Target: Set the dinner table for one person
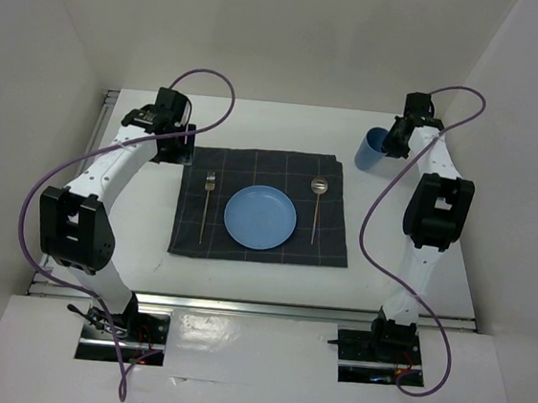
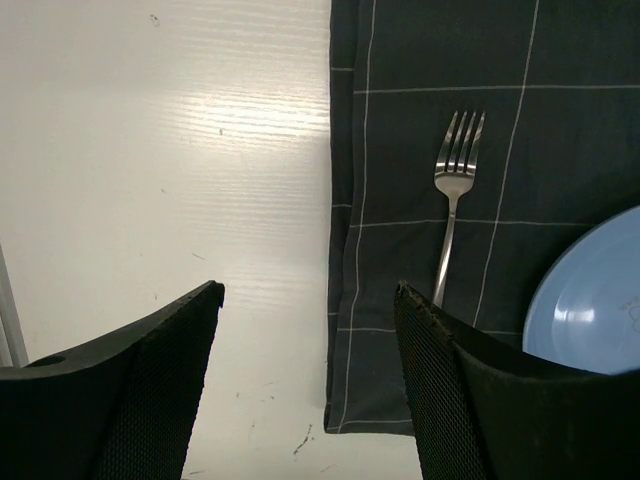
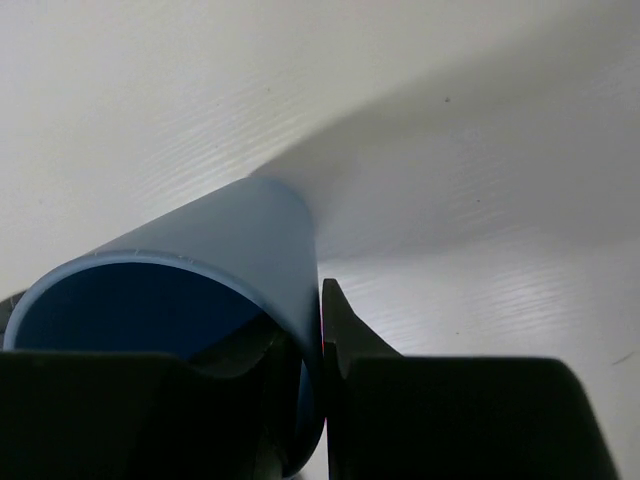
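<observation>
Approx 3/4 done. Laid on checked cloth mid dinner table: plate centred, fork on its left, spoon on its right. Left to place: blue cup, off the cloth at far right of table. Right gripper pinched on cup wall, one finger inside, one outside, prob. gripping tho view is tight. Left gripper spread wide, nothing in it, over cloth's left edge nr fork

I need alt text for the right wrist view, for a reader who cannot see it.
The right gripper pinches the wall of a blue cup, one finger inside and one outside. Behind it is the white dinner table.
</observation>
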